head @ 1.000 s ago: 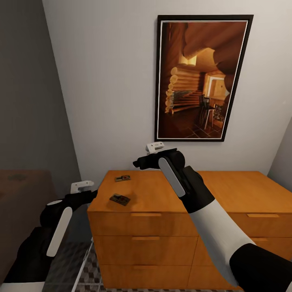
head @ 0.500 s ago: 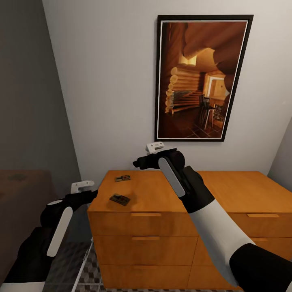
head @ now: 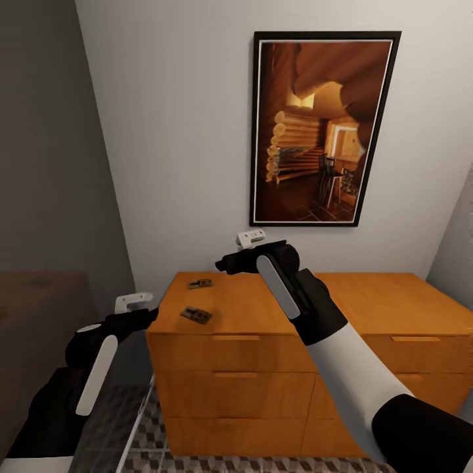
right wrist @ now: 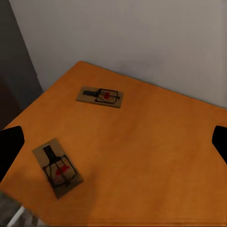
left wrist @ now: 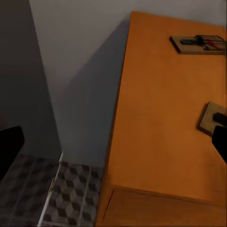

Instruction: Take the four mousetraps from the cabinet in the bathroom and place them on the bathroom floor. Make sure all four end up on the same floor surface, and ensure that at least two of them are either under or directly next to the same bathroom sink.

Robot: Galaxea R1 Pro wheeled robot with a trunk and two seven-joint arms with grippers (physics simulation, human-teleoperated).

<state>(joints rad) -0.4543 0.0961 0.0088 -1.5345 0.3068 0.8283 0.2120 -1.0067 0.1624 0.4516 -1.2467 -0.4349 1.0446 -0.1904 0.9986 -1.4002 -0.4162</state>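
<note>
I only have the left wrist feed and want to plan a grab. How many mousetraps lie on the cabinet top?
Observer: Two show on the cabinet: the near mousetrap and the far mousetrap, flat and apart.
Operator: Where is the right pincer?
Observer: The right pincer hovers above the cabinet top, open and empty.
Operator: And my left one?
Observer: The left pincer hangs beside the cabinet's left front corner, off the top.

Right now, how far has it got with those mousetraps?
Two mousetraps, one nearer the front edge and one nearer the wall, lie on the cabinet. The right end effector hovers above, holding nothing. None appears on the visible bathroom floor; picking up and placing remain.
</note>
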